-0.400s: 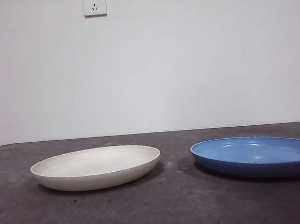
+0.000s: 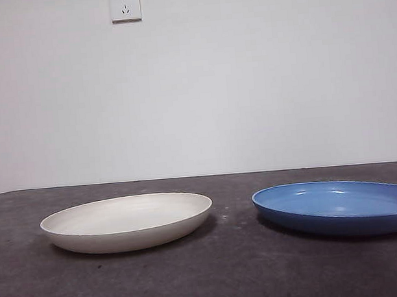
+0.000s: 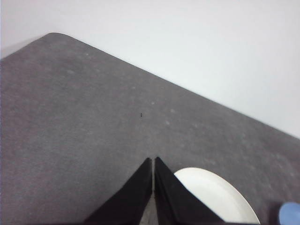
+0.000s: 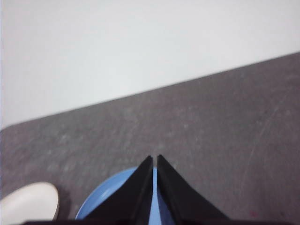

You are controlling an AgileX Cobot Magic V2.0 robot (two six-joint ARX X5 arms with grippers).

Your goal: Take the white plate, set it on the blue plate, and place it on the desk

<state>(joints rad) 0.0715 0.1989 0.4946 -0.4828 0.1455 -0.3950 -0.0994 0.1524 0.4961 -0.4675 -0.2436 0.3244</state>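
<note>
Two plates (image 2: 127, 223) (image 2: 341, 207) apart on desk (image 2: 215, 278)

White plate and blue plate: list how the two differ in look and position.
The white plate is matte cream; the blue plate is glossy, with bright highlights inside. In the front view the white plate shows whole, while the blue plate is cut by the picture's edge. The left pincer and the right pincer are raised high over the desk, out of the front view. Both are wide, shallow, round, empty, flat on the desk, apart.
</note>
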